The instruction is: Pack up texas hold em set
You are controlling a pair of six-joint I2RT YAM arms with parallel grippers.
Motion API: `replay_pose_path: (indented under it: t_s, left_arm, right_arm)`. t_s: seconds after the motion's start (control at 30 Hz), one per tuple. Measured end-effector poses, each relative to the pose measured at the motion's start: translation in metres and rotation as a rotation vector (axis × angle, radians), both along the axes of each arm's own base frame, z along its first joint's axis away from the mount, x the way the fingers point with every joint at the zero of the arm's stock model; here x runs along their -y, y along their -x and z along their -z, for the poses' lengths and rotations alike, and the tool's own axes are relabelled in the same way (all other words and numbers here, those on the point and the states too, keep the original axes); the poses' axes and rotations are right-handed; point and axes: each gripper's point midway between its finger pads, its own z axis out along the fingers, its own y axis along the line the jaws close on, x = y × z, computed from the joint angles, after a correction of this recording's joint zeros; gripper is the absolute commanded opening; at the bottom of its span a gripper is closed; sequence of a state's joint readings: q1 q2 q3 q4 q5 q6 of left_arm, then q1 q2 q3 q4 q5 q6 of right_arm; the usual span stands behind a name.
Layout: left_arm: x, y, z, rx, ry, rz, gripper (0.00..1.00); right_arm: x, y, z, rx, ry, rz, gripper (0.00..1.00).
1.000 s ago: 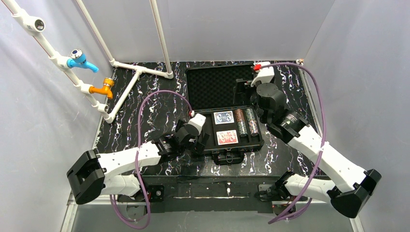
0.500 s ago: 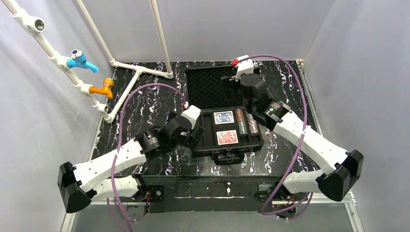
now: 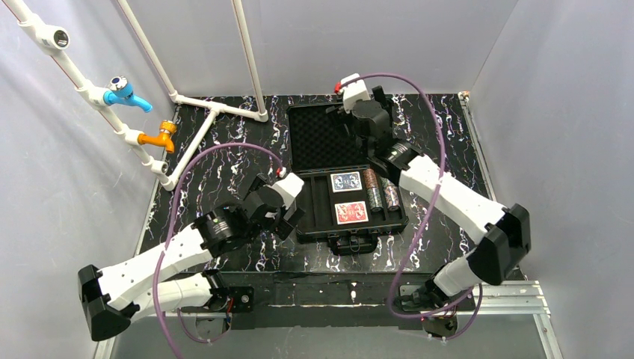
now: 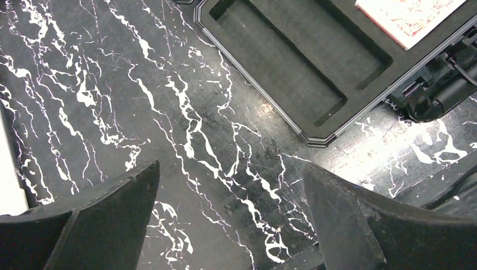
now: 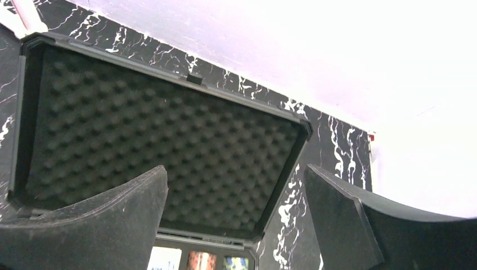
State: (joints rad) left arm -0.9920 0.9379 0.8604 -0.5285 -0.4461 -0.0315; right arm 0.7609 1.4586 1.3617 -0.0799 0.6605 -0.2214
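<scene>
The black hard plastic briefcase (image 3: 351,232) is set open at the middle of the black marbled table (image 3: 217,164). Its egg-crate foam lid (image 3: 321,138) is laid flat behind the slotted tray (image 3: 318,206).

Packing is judged to be largely done. A blue card deck (image 3: 346,182) and a red card deck (image 3: 351,212) are seated in the tray. Short rolls of poker chips (image 3: 379,191) are lined up in the slots to their right. Two long compartments at the tray's left side (image 4: 292,73) are seen empty, and whether anything belongs in them cannot be told. No loose pieces of the set are seen on the table.

What is left is judged to be the swinging of the lid over the tray and the fastening of the case.

The left gripper (image 4: 230,174) is held just beside the tray's left edge above bare table. Its fingers are spread wide and nothing is gripped. The right gripper (image 5: 236,174) is held above the far right part of the lid (image 5: 157,146), equally wide apart and empty. The lid is not yet touched.
</scene>
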Motion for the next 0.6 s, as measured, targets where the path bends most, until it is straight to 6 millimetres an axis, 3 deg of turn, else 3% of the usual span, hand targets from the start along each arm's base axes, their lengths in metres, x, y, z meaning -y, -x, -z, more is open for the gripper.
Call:
replay_pose_path:
  t_s: [0.2, 0.4, 0.6]
  left_arm:
    - [-0.006, 0.003, -0.005, 0.024, 0.006, 0.016, 0.98]
    - [-0.008, 0.004, 0.006, -0.001, -0.051, 0.029, 0.98]
    - [-0.01, 0.005, 0.0, 0.012, -0.035, 0.033, 0.98]
  right_arm:
    - [-0.016, -0.046, 0.005, -0.033, 0.022, -0.029, 0.98]
    - [-0.013, -0.097, 0.007, -0.118, 0.023, -0.07, 0.96]
    - [-0.015, -0.114, 0.034, -0.23, 0.054, -0.124, 0.94]
